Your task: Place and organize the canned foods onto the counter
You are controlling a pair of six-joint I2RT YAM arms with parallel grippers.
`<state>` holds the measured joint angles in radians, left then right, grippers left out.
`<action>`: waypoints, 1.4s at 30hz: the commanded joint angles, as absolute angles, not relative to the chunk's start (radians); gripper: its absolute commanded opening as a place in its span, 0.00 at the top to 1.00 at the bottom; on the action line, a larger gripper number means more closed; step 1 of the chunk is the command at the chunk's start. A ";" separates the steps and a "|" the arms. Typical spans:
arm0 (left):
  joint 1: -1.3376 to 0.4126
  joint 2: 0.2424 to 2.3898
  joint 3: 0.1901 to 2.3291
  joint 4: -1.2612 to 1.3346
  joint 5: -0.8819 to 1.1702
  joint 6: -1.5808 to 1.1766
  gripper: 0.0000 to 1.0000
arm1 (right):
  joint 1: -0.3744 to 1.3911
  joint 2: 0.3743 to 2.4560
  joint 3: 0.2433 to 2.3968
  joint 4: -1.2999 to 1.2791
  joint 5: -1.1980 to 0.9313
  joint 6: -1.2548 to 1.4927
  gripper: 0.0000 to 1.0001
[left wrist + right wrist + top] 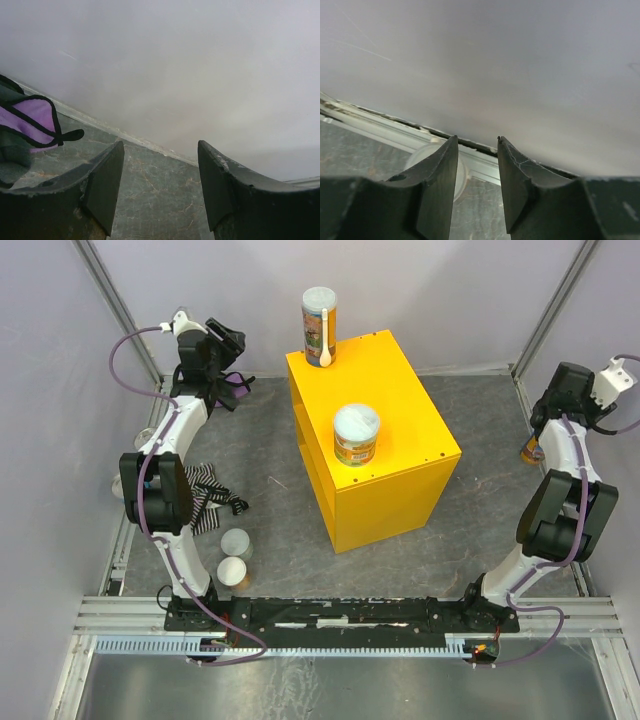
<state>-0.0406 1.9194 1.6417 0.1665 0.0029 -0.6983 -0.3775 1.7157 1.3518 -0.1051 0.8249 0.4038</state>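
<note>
**Two cans on the counter, both hands released**

Pale grey walls (450, 290) close the cell in on three sides and fill most of both wrist views. They meet a dark grey, stone-patterned surface (290, 510). A metal rail (330, 625) runs across the bottom of the top view, where the arm bases are bolted.

The yellow counter (400, 400) stands mid-frame, turned at an angle, with its hollow side facing lower left.

The left arm (160, 495) rises along the left edge of the frame and the right arm (565, 510) along the right edge.

A striped cloth (208, 490) lies crumpled beside the left arm. A purple cloth (238, 388) lies in the upper left, near the back wall.

A tall tube (320, 325) stands upright on the counter's far left corner. A tub (356, 435) with a pale lid stands upright by the near left corner of the counter's top.

Two cans sit close together on the grey surface at lower left, one (236, 543) just above the other (232, 571). An orange can (530, 450) stands at the right edge, partly hidden by the right arm.

The left hand (160, 145) is released, its jaws wide apart with nothing between them, facing the foot of the back wall. The purple cloth shows at the left of its view.

The right hand (477, 138) is released too, its jaws parted by a narrow gap that holds nothing. A pale round lid (420, 157) shows beyond them, by the wall's foot.
</note>
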 commanded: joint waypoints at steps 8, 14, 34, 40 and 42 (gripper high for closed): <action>-0.030 1.905 1.712 0.182 0.010 -0.653 0.33 | -0.369 1.851 1.695 -0.606 0.836 0.916 0.46; -0.029 1.931 1.735 0.174 0.011 -0.656 0.33 | -0.312 1.891 1.775 -0.759 0.957 1.085 0.57; -0.030 2.006 1.819 0.163 0.069 -0.649 0.33 | -0.148 2.027 1.877 -1.084 1.237 1.342 0.52; -0.035 2.016 1.828 0.177 0.085 -0.653 0.32 | -0.111 2.057 1.810 -1.050 1.312 1.374 0.48; -0.035 2.020 1.829 0.183 0.085 -0.652 0.32 | -0.106 2.083 1.810 -1.051 1.340 1.384 0.45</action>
<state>-0.0345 2.0033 1.7779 0.1417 0.0631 -0.6903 -0.1238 2.0415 1.8233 -1.0336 1.2392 1.3357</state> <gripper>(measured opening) 0.673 0.525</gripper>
